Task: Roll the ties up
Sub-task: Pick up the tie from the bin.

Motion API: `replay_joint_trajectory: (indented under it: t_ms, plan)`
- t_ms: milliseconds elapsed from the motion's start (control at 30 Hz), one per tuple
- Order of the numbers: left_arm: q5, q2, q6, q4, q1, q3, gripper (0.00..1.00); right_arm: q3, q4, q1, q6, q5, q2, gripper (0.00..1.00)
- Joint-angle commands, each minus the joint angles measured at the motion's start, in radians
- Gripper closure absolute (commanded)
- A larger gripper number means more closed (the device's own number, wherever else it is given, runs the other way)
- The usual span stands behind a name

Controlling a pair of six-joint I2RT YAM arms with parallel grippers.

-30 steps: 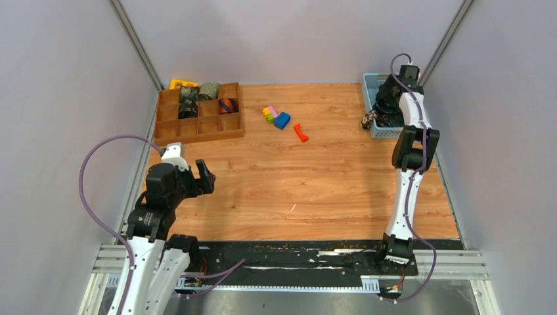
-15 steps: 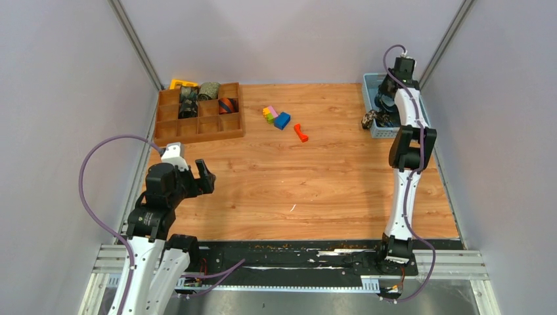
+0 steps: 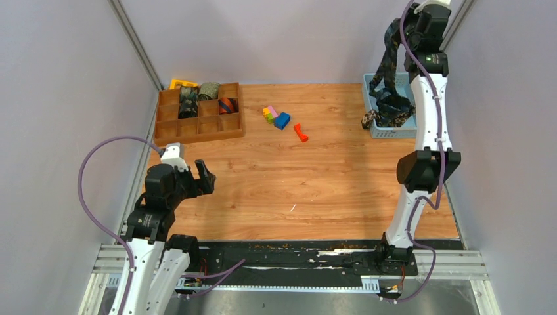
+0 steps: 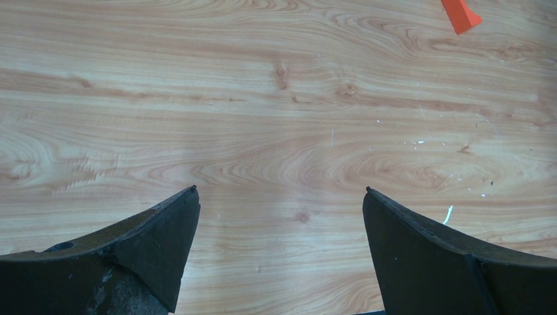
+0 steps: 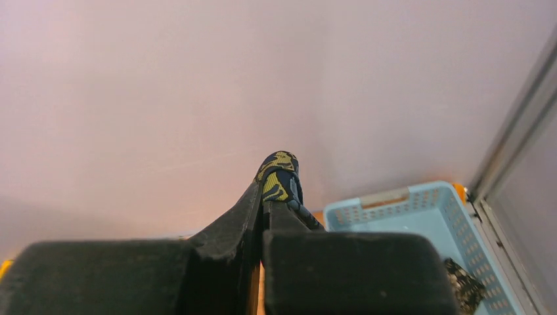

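Note:
My right gripper is raised high above the light blue basket at the back right and is shut on a navy tie with gold paisley. The tie hangs from the jaws down into the basket. In the right wrist view its folded end sticks out past the closed gripper. A black-tan floral tie droops over the basket's front left corner. Several rolled ties sit in the wooden divided box. My left gripper hovers open and empty over bare table.
Small coloured blocks and a red piece lie at the table's back middle; the red piece's corner shows in the left wrist view. A yellow object sits behind the box. Grey walls close in on both sides.
The right gripper closed inside the basket, then rose steeply, pulling the navy paisley tie up out of it. The left arm has stayed still.

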Motion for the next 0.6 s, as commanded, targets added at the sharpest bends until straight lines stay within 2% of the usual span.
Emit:
replay_joint_trajectory:
  t_ms: [0,400,567]
  plan:
    - [0.007,-0.011,0.008,0.034,0.01,0.022,0.0,-0.003,0.035,0.061,-0.029,-0.015,-0.114,1.0]
    - [0.007,-0.029,0.006,0.036,0.009,0.022,0.0,0.002,0.089,0.228,-0.078,0.054,-0.362,1.0]
    - [0.007,-0.031,0.008,0.037,0.01,0.022,0.0,-0.001,0.104,0.343,-0.114,0.087,-0.433,1.0]
